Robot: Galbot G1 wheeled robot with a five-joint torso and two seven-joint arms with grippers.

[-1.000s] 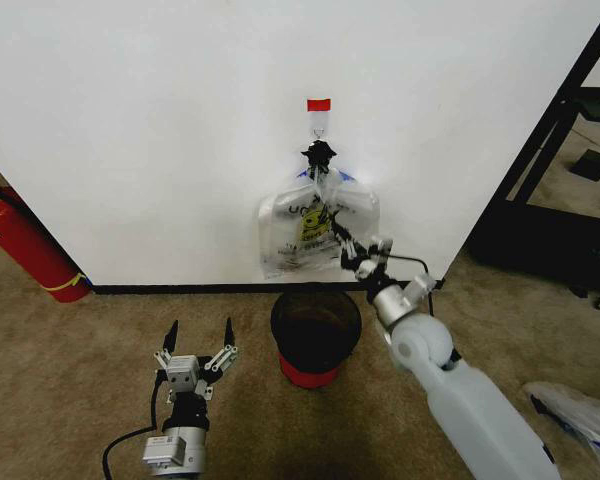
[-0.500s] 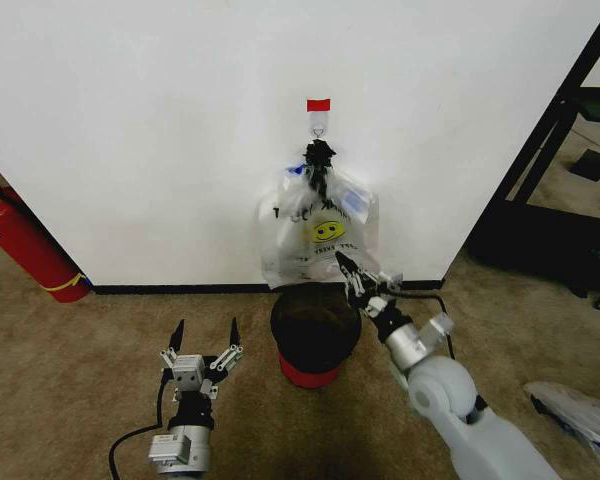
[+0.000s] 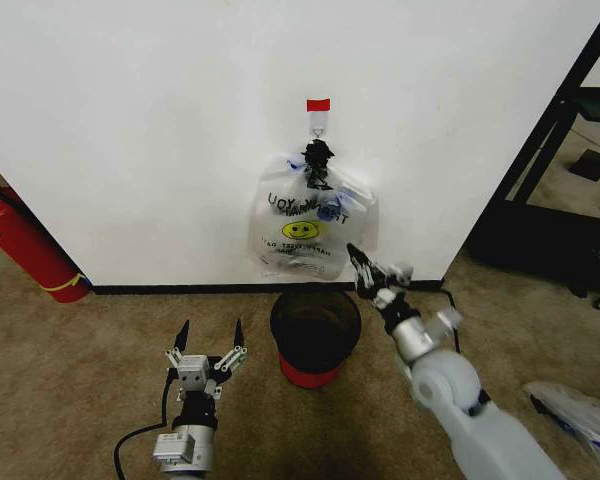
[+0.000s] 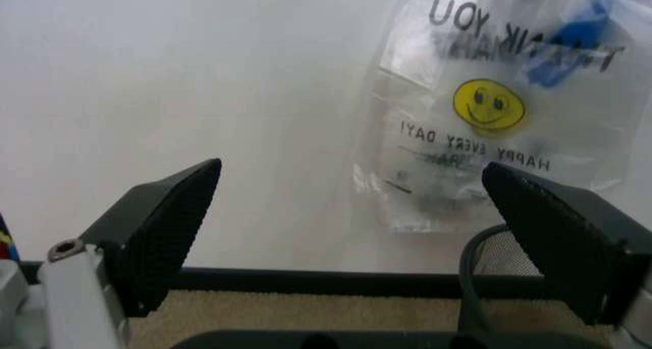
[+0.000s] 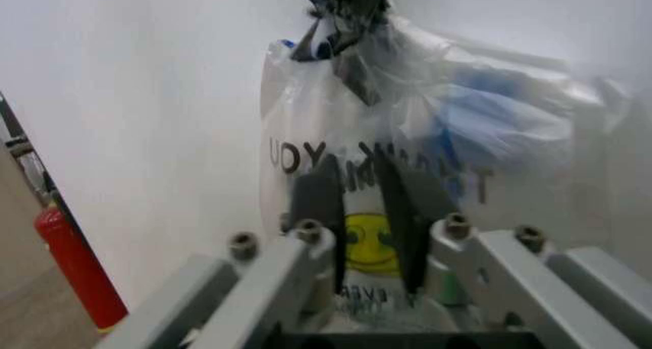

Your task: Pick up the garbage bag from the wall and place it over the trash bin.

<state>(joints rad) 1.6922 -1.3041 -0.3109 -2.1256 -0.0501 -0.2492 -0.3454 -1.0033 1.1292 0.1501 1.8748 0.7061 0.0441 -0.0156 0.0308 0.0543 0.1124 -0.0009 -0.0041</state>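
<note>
Your right tool (image 3: 365,263), jaws nearly shut and empty, has backed off the garbage bag (image 3: 305,230). The bag has swung flat on its hook; regrasp it. Left tool (image 3: 209,345) waits open.

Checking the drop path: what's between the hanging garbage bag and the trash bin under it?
In the head view, a bare strip of white wall and its black baseboard separates the garbage bag from the trash bin. The right gripper sits beside that gap.

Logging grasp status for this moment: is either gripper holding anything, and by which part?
Nothing is held. The right gripper, nearly shut, sits beside the hanging translucent plastic garbage bag; the left gripper is open well above the floor.
</note>
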